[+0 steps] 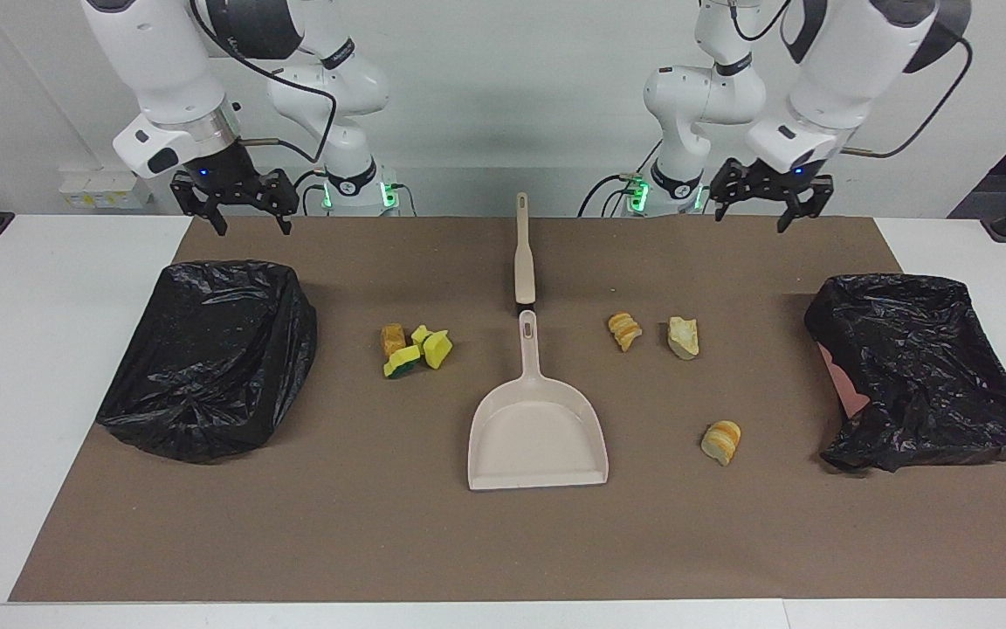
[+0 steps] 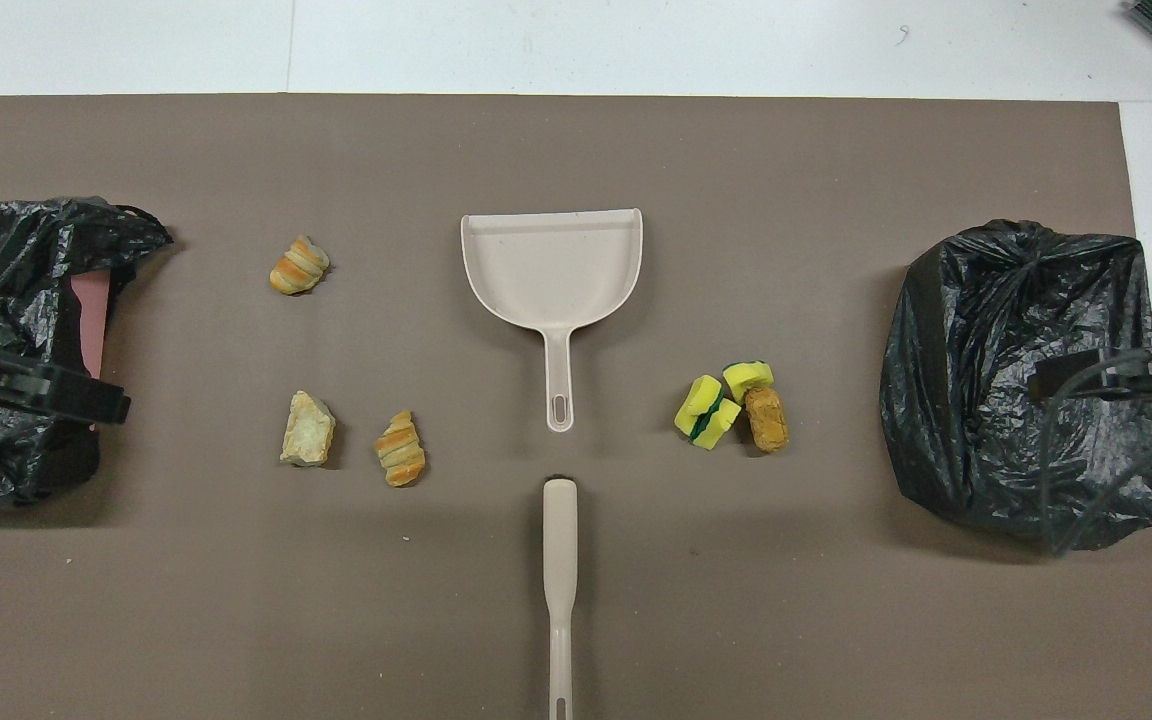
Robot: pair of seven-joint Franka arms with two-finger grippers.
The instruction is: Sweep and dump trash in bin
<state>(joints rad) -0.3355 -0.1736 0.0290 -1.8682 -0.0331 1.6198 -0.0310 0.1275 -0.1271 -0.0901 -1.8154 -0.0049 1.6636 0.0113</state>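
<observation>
White table (image 1: 49, 367) carrying a brown mat (image 1: 381, 542) across its middle. Plain white wall (image 1: 503, 96) standing at the robots' end, evenly lit. White socket strip (image 1: 101, 188) sitting along the wall's foot.

Robotics lab, staged test setup: two white robot arms (image 1: 328, 96) bolted at a white table (image 1: 31, 349), bare white wall (image 1: 512, 87), brown mat (image 1: 381, 524) laid out, cables (image 1: 616, 188) trailing, green status lights (image 1: 388, 190) on arm bases.
</observation>
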